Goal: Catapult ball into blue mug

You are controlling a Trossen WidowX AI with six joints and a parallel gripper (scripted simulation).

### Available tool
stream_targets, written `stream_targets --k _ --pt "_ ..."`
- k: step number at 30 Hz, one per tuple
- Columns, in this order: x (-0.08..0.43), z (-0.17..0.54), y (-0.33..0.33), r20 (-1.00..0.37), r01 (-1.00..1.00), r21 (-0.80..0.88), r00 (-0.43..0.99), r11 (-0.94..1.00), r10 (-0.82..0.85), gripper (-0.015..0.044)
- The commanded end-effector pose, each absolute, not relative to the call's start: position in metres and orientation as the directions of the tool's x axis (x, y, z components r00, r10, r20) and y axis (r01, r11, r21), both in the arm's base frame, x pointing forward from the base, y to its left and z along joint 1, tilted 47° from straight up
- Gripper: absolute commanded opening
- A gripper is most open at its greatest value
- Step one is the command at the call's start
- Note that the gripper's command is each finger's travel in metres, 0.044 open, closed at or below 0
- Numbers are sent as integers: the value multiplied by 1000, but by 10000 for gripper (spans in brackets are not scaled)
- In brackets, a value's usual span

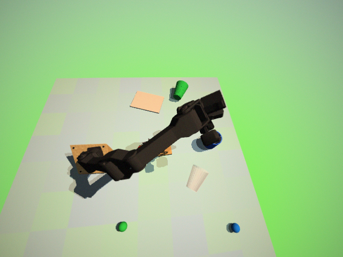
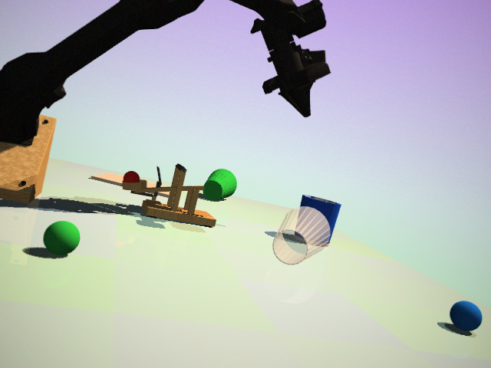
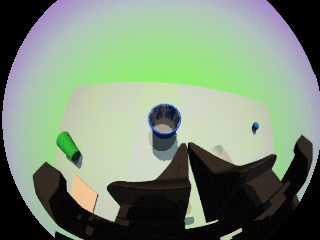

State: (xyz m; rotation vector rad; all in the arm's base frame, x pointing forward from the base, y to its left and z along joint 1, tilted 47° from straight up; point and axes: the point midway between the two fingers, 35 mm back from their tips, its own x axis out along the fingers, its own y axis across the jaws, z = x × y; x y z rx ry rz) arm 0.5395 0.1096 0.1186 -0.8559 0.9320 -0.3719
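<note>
The red ball [image 2: 131, 176] rests in the cup at the end of the wooden catapult's arm. The catapult [image 1: 169, 150] [image 2: 178, 215] stands on the table with its arm roughly level; my arm covers most of it in the top view. The blue mug [image 1: 210, 146] [image 2: 332, 211] [image 3: 165, 133] stands upright, its open top facing up. My gripper [image 2: 305, 113] [image 3: 186, 147] is shut and empty, its fingertips together. It hangs high above the table, near the mug as seen from above, and well away from the catapult.
A clear ribbed cup [image 1: 197, 178] [image 2: 313, 225] lies on its side near the mug. A green cup [image 1: 180, 89] [image 2: 225, 182] [image 3: 67, 145] also lies tipped. A tan board [image 1: 147, 101] [image 3: 85, 192] lies flat. A green ball [image 1: 122, 226] [image 2: 61, 238] and a blue ball [image 1: 235, 227] [image 2: 465, 315] [image 3: 255, 125] rest apart.
</note>
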Motion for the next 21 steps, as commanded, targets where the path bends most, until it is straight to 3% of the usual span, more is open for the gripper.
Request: stream_targets --k 1,6,21 --pt "540 119 108 -544 -72 -782 564 619 -622 0" --pt "537 114 109 -548 -91 -787 557 611 -624 0" --pt "462 29 130 -592 -503 -782 412 369 -693 0"
